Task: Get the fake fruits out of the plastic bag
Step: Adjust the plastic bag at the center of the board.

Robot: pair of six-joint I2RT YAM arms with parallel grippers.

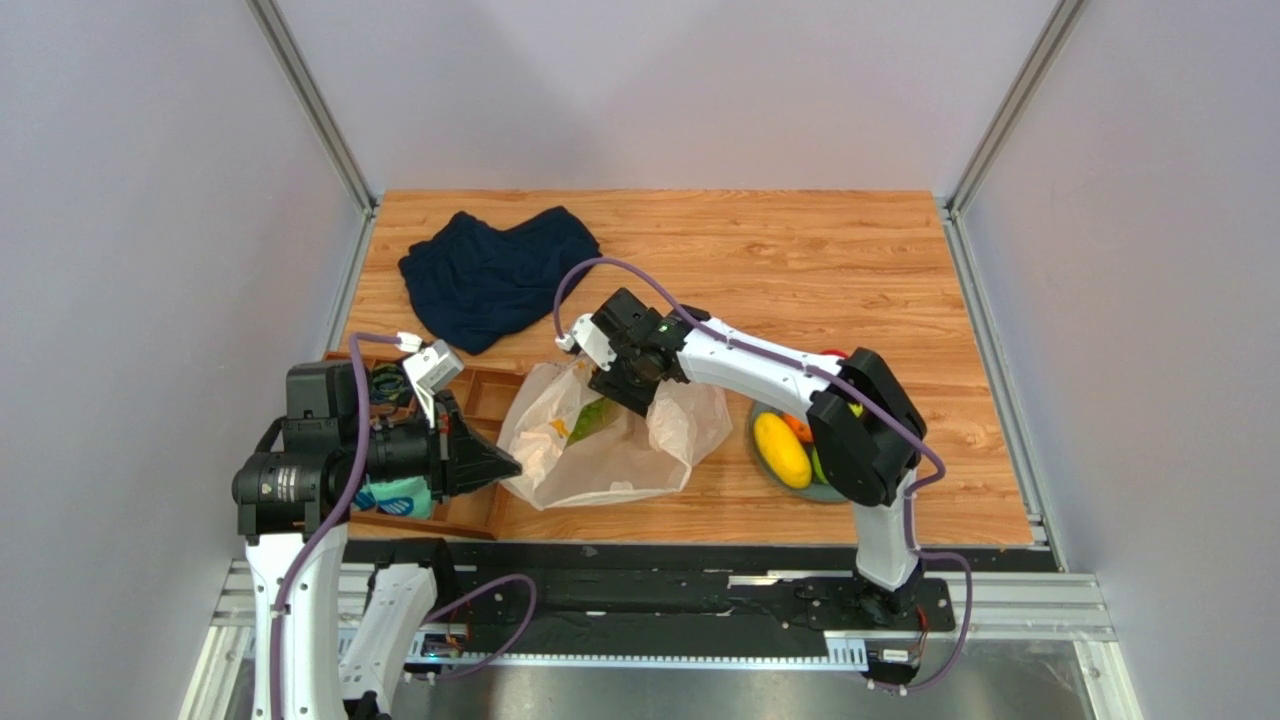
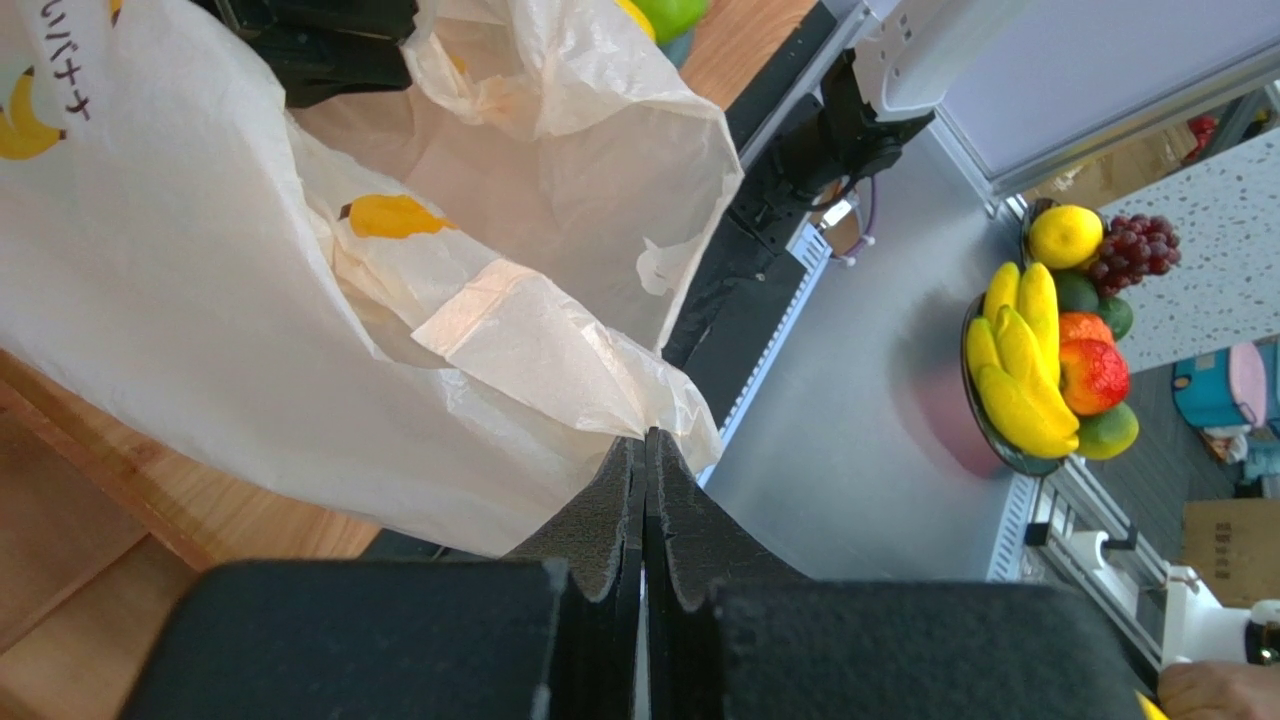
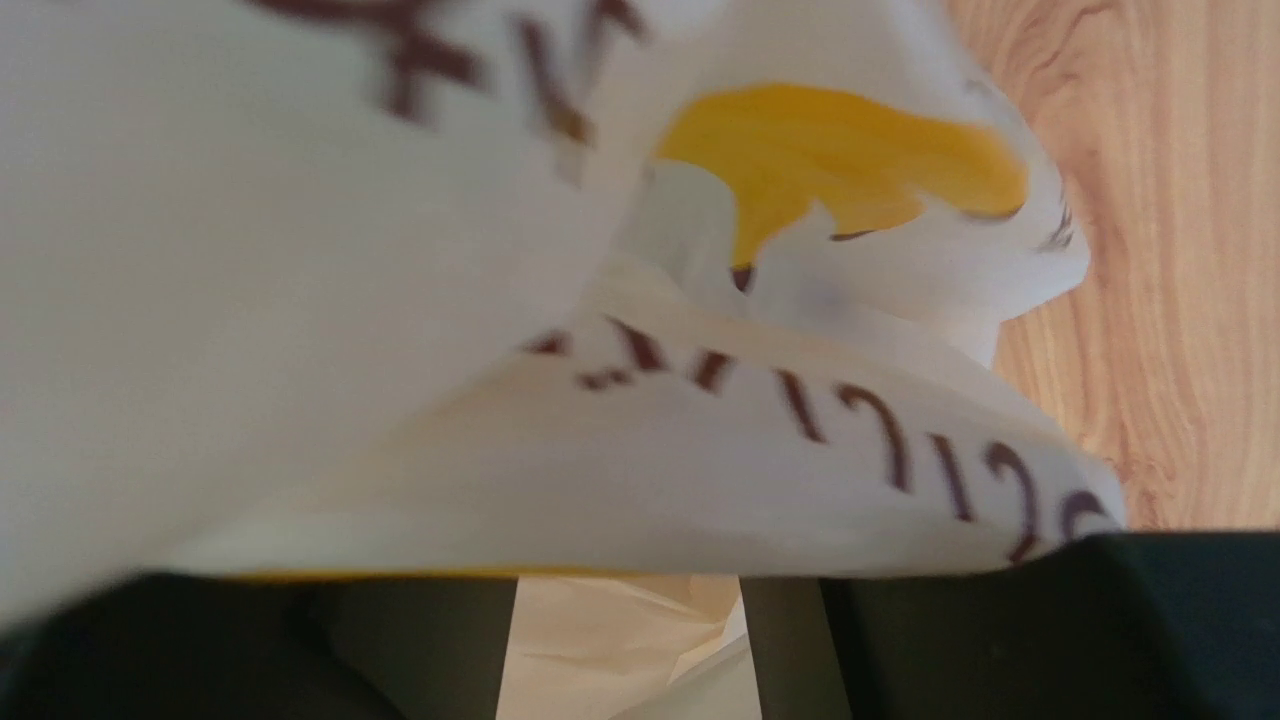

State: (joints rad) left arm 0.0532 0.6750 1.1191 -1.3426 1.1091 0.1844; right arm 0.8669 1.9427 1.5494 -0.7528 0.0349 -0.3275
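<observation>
The left gripper (image 1: 510,468) is reaching in from the left with its jaws pressed tightly together. In the left wrist view its tips (image 2: 649,453) are pinching a thin fold of the plastic bag (image 2: 451,330) at the near left edge. The film is stretching away from that pinch in crinkled sheets. The plastic bag (image 1: 609,443) is lying in the middle of the wooden table (image 1: 842,270), just beside a wooden tray (image 1: 484,393) on its left and a bowl (image 1: 796,489) on its right. The right gripper (image 1: 616,393) is hanging over the bag's upper side, angled down at the opening. In the right wrist view its jaws (image 3: 631,648) are standing apart with a clear gap between them. Cream film printed with a yellow banana mark (image 3: 842,158) and brown letters is draping across just in front of the fingers. Whether any film is caught against either finger cannot be told. A green fruit (image 1: 591,417) is showing through the bag's opening, right beside the right gripper, so it is inside the bag. A yellow fruit (image 1: 781,447) is sitting in the bowl, partly behind the right arm. Rolled teal socks (image 1: 394,498) are resting in the tray under the left arm, and a navy cloth (image 1: 496,278) is lying crumpled at the far left of the table, well apart from the bag.
</observation>
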